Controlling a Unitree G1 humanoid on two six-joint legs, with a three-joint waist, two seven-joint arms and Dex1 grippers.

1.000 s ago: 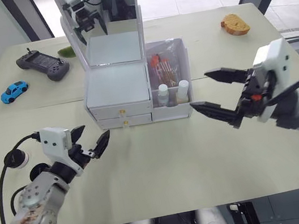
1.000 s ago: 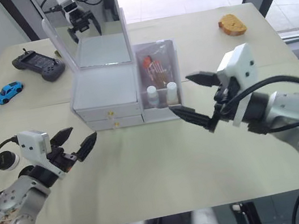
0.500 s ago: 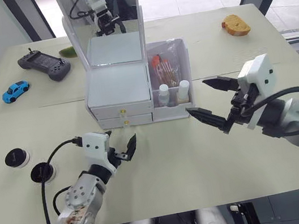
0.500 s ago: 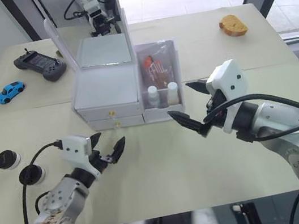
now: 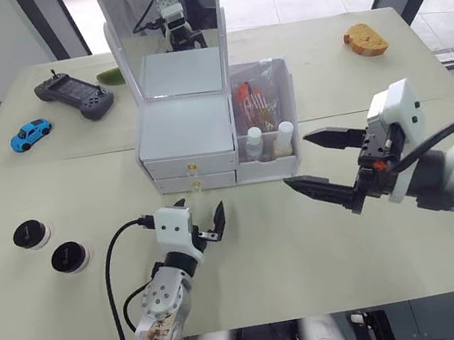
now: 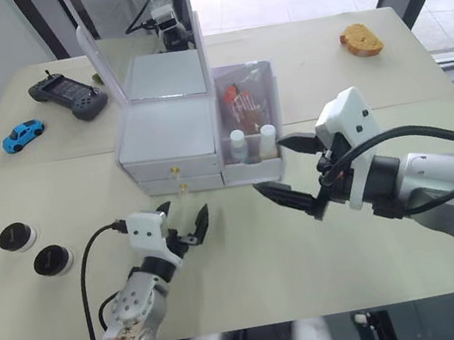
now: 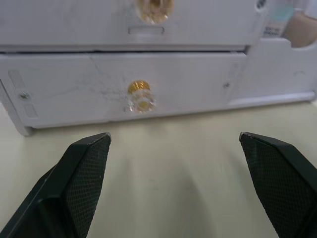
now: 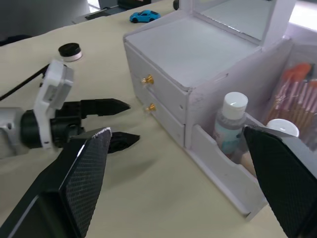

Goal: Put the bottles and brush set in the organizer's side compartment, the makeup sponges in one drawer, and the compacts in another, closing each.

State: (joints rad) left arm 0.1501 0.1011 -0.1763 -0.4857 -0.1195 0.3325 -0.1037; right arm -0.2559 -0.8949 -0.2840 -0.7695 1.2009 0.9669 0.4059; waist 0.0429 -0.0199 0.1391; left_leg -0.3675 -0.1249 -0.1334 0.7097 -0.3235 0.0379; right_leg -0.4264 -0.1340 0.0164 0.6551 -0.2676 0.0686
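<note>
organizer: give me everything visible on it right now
The organizer is a white plastic box standing on the table. Its mirror lid stands upright at the back. Two front drawers with gold knobs are both shut. The translucent side bin holds two white-capped bottles in front and a clear pouch of brushes behind. The left tool hangs open just before the lower drawer, touching nothing.

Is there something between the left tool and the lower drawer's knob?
No. The left tool is open and faces the lower knob with only bare table between them.
</note>
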